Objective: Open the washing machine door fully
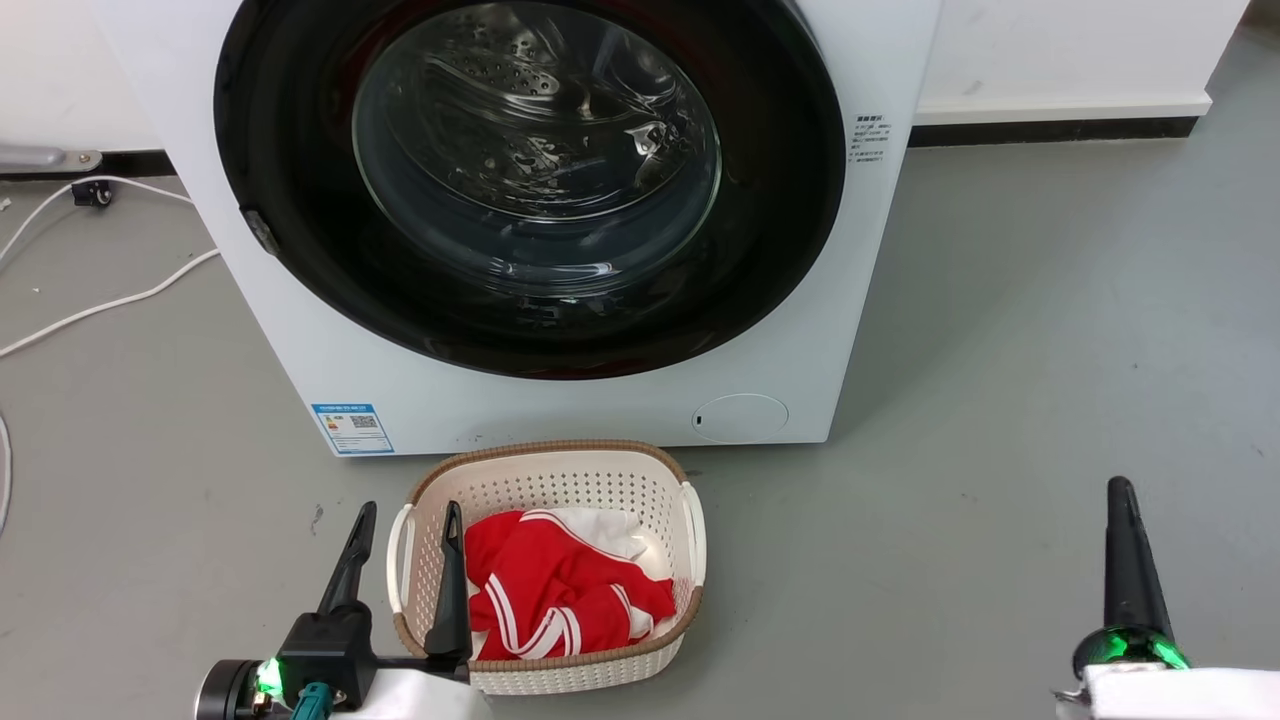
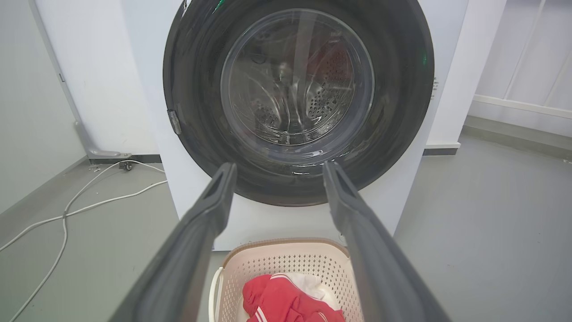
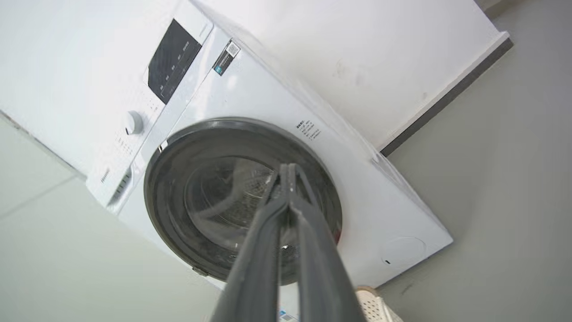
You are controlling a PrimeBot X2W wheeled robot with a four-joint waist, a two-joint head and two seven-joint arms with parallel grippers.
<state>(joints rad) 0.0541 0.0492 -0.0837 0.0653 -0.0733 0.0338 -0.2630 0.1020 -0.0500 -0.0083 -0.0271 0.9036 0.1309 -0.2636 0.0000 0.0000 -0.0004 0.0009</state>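
The white washing machine [image 1: 560,405] stands ahead on the grey floor, its round glossy black door [image 1: 780,200] lying flat against the front, with the steel drum seen through the clear glass centre. A small latch tab sits on the door's left rim. My left gripper [image 1: 408,512] is open at the lower left, over the left side of the basket, well short of the door [image 2: 402,89]. My right gripper [image 1: 1120,488] hangs at the lower right with fingers together and nothing held; its wrist view looks at the machine [image 3: 402,210] and door [image 3: 170,197] from a distance.
A cream perforated basket [image 1: 560,470] with red and white cloth sits on the floor just before the machine, between me and the door. White cables [image 1: 110,300] trail over the floor at the left. A white wall with dark skirting [image 1: 1050,128] runs behind at the right.
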